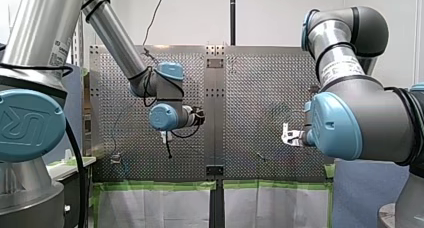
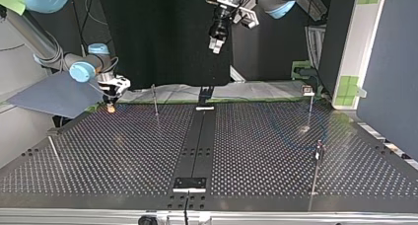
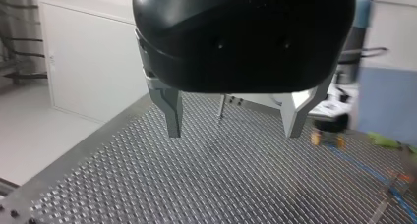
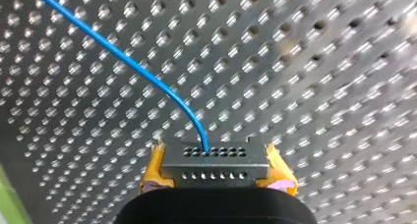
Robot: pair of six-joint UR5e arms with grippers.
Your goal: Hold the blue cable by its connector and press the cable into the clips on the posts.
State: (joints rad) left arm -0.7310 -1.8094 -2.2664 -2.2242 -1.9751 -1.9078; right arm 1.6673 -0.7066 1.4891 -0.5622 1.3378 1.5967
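One connector (image 4: 215, 164) in right pincer (image 4: 216, 158)

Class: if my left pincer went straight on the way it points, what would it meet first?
Most likely the perforated table; nothing shows between the open left pincer and it, though depth is unclear.

A thin blue cable (image 4: 123, 62) enters the upper row of holes in a grey rectangular connector (image 4: 214, 166). The connector sits clamped between the yellow pads (image 4: 153, 171) of my right gripper (image 4: 213, 147). The cable curves away just above the perforated table (image 4: 319, 86). Thin upright metal posts (image 2: 156, 100) stand well apart on the table, and one post (image 2: 310, 109) has a small clip at its top.
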